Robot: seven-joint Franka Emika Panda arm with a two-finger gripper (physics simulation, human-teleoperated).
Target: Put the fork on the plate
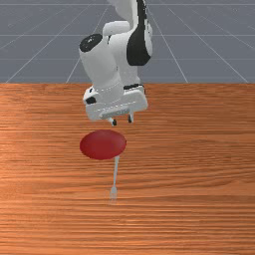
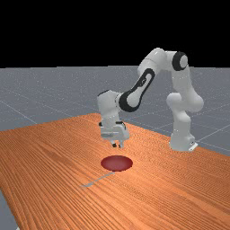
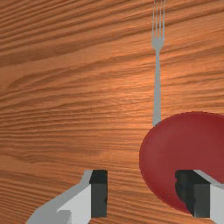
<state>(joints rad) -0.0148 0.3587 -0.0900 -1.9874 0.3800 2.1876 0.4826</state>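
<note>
Gripper [image 1: 122, 121] hovers, fingers apart; slim grey fork [image 3: 157, 89] lies on the grainy wooden desk [image 3: 65, 87], its handle end at the round red plate [image 3: 186, 146].

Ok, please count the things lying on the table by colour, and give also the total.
Red: 1, the plate
Grey: 1, the fork
Total: 2

The worktop [image 1: 199, 149] is brightly lit. My wrist view registers faint, soft glare on its wood; my white arm [image 2: 181, 81] carries grey shading.
</note>
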